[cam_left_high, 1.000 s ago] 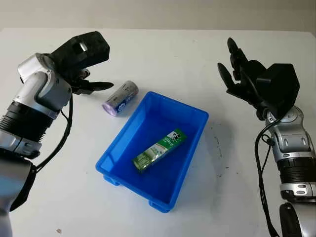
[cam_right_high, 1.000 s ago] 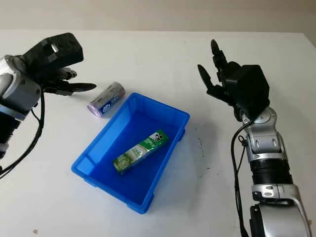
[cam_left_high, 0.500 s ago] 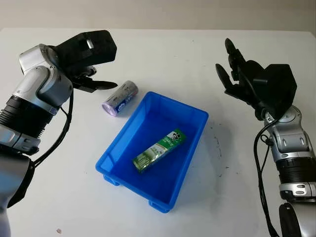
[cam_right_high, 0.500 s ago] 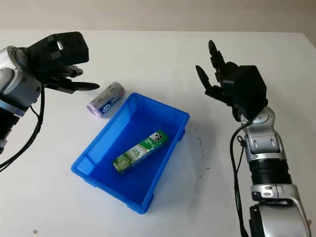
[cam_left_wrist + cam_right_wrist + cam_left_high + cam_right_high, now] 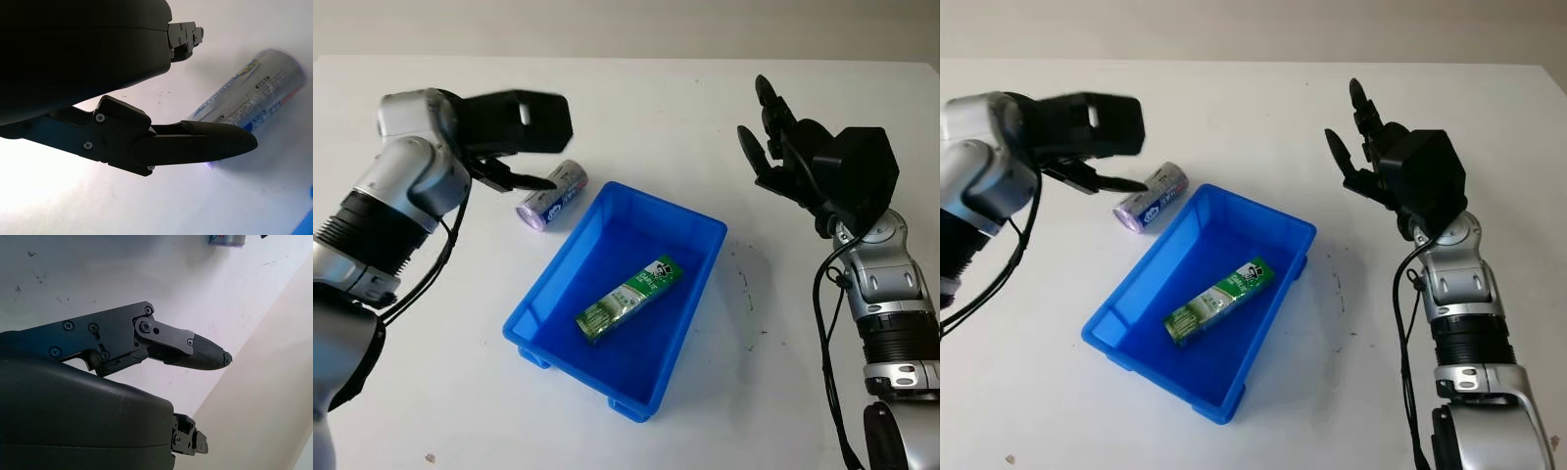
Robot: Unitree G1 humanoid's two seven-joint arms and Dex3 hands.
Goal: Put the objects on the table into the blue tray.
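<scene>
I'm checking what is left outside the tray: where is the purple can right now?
In the left eye view the purple can lies on its side on the table, just off the blue tray at its far left corner, with the open left hand right beside it.

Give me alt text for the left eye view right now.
The open left hand reaches over a purple can lying on the white table beside a blue tray holding a green box. The open right hand is raised at the right.
</scene>
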